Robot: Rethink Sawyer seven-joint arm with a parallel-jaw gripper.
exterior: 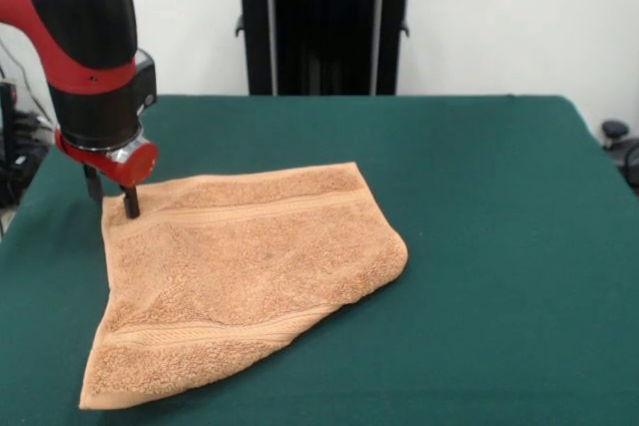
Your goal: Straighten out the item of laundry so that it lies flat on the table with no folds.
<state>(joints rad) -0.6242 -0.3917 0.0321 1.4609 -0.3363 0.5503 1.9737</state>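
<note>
One towel (240, 271), apparently folded

Orange-tan towel (240, 276), one corner folded under, end effector (112, 199) at its far-left corner.

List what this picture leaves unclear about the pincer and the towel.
- Pincer: front view; both fingers show below the red wrist, spread apart, so it is open.
- Grip: one dark tip meets the towel's far left corner; no cloth is pinched.
- Towel's right side: it looks doubled under; the cloth itself hides what lies beneath.
- Tag: none visible.
- Table: near edge cut off by the frame.
</note>
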